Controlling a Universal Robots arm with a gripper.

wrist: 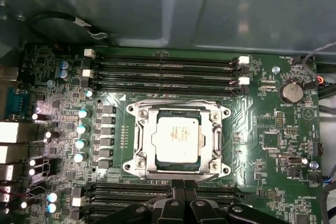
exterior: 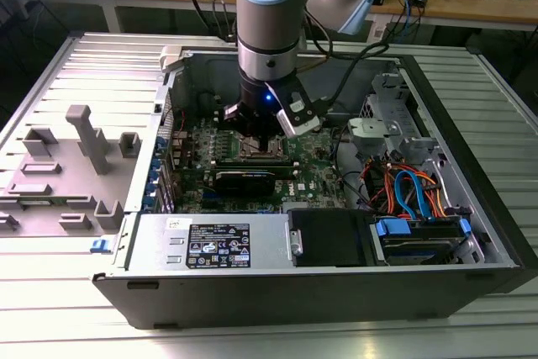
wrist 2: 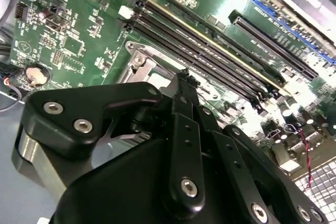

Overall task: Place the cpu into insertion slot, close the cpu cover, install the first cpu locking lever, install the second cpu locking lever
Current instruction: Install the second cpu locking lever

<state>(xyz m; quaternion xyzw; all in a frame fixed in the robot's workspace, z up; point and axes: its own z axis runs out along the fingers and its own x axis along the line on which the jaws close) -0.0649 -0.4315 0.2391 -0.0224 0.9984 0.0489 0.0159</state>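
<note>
Gripper (wrist: 182, 186) first, since it sits right under the lens in both wrist views: the black fingers (wrist 2: 184, 129) are pressed together, with no gap that I can see and nothing pinched between the tips. The tips hover just off the edge of the socket, over the memory slots on that side.

The cpu (wrist: 177, 136) is seated in the socket, dull silver top facing up. The cpu cover (wrist: 143, 129) lies flat around it, with the chip showing through the cut-out. Whether the locking levers are hooked down, I can't tell.

As for writing, the cpu lid has faint print, too small to make out. The green motherboard (wrist: 273, 150) has tiny white lettering all over. In the exterior view a black-and-white label (exterior: 217, 246) sits on the grey box at 6 o'clock from the socket. It's dense small text, nothing I can make out.

Pose in the exterior view: the arm (exterior: 267, 6) enters at 12 o'clock and drops straight down into the open pc case (exterior: 336, 292). A blue light (exterior: 269, 97) glows on its wrist. A long black card (exterior: 244, 181) lies just at 6 o'clock from the socket. Blue and orange cables (exterior: 412, 191) bunch at about 4 o'clock, and a grey parts tray (exterior: 84, 136) sits on the slatted table (exterior: 84, 325) at 9 o'clock.
</note>
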